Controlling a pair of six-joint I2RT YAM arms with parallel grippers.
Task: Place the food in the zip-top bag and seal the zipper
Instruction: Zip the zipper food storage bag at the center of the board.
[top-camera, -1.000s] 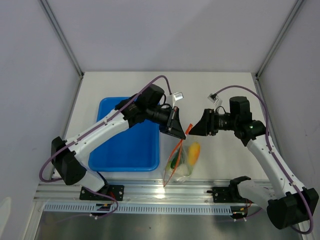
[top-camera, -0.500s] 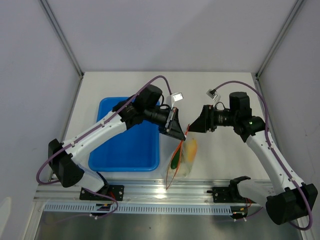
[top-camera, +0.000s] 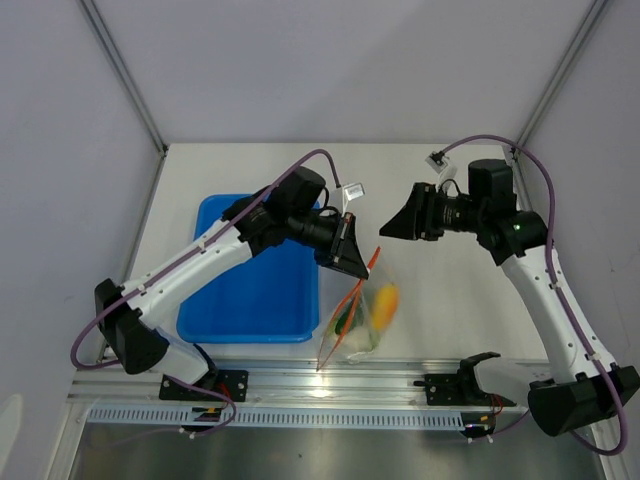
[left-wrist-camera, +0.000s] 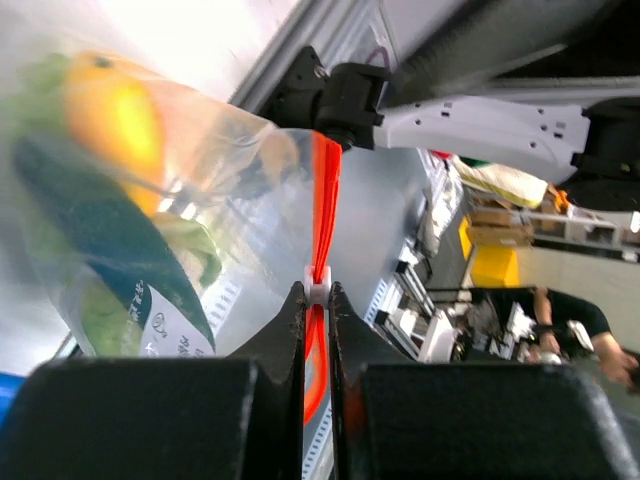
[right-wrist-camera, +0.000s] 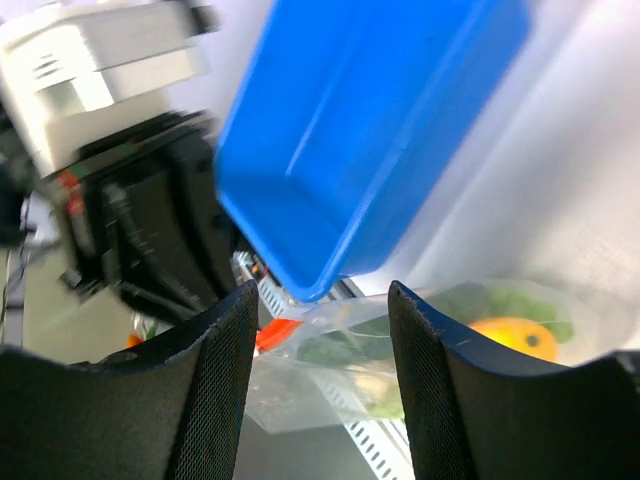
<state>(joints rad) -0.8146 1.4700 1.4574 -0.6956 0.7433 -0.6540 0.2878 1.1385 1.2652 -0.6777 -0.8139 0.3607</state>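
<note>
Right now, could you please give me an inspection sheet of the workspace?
Surface: white table, no spills seen.
Job's things: zip-top bag hangs from its zipper; orange-yellow fruit, cucumber and paler green pieces are inside; whether it is sealed cannot be told.
Clutter: blue tray to the left of the bag.
Hands: left hand shut on the zipper; right hand open, holding nothing, apart from the bag.
Cables: purple cable looping over the left arm, another over the right; no snag seen.
Surroundings: grey walls, metal rail at the near edge, a person in the background.
</note>
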